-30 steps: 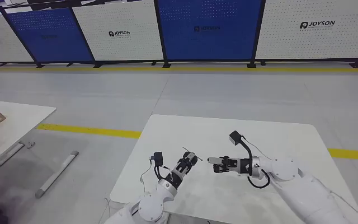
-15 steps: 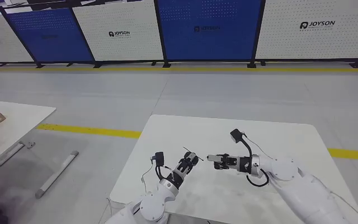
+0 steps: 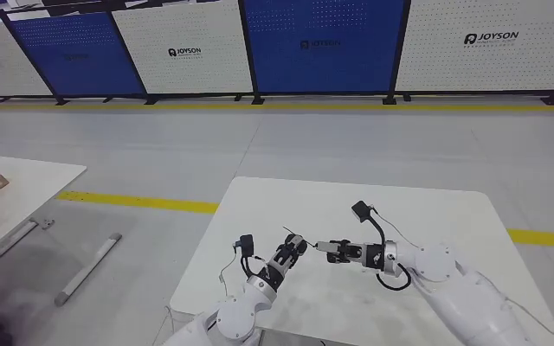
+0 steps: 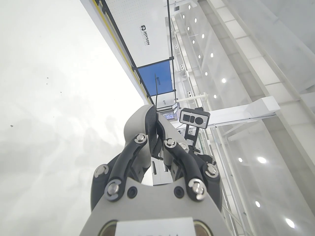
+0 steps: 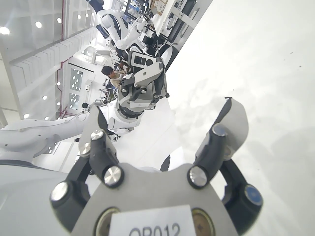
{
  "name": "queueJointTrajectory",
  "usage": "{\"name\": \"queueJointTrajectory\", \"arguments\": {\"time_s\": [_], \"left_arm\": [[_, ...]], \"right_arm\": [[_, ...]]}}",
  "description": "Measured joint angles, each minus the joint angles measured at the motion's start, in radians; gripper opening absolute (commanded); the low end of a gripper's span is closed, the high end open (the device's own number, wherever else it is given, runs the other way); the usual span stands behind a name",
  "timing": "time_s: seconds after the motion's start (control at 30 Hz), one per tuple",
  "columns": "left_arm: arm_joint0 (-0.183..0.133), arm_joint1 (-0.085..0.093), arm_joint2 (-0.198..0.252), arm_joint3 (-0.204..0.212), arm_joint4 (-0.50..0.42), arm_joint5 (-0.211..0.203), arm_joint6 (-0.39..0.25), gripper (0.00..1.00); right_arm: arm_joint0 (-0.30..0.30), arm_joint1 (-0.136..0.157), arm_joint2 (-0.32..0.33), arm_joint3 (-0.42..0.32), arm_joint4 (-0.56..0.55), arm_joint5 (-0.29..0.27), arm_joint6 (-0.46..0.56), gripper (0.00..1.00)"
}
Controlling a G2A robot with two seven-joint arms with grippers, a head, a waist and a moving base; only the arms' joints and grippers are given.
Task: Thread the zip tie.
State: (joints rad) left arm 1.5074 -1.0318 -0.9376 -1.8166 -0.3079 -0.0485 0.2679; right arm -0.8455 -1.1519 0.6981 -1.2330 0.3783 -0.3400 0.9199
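The white table [image 3: 433, 208] carries a few dark specks [image 4: 46, 77] on its top (too small to tell what they are). A yellow floor line [image 3: 138, 201] shows on either side of the table, and well beyond its far edge stands a row of blue panels [image 3: 325, 43] and white panels [image 3: 186, 48]. Left of the table are a second white table [image 3: 35, 177] and a grey bar [image 3: 86, 268] lying on the floor.

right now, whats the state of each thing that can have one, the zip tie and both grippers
thin black plastic zip tie: pinched in the left gripper, straight end sticking out past the fingertips, tip free, not threaded through anything visible
left gripper: shut on the zip tie
right gripper: open, holding nothing, facing the left gripper and apart from it
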Motion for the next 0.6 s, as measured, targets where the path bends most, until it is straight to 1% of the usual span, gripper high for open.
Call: {"name": "queueJointTrajectory", "arguments": {"time_s": [0.1,0.13,0.2,0.43,0.53,0.6], "left_arm": [[-0.005,-0.007,0.005,0.004,-0.003,0.007,-0.002,0.0],[-0.007,-0.01,0.007,0.006,-0.002,0.008,-0.001,0.0],[-0.007,-0.01,0.008,0.007,-0.002,0.009,0.0,0.0],[-0.007,-0.01,0.008,0.007,-0.002,0.008,0.0,0.0],[-0.007,-0.014,0.008,0.007,-0.001,0.006,-0.008,0.0],[-0.006,-0.016,0.006,0.007,-0.001,0.004,-0.009,0.0]], "right_arm": [[0.007,-0.005,0.024,0.017,0.052,0.0,0.096,1.0],[0.016,-0.012,0.027,0.041,0.065,0.0,0.131,1.0],[0.027,-0.022,0.027,0.07,0.092,0.0,0.169,1.0],[0.026,-0.022,0.027,0.072,0.094,0.001,0.168,1.0],[0.014,-0.021,0.036,0.064,0.078,0.033,0.124,1.0],[0.01,-0.021,0.045,0.064,0.081,0.043,0.116,1.0]]}}
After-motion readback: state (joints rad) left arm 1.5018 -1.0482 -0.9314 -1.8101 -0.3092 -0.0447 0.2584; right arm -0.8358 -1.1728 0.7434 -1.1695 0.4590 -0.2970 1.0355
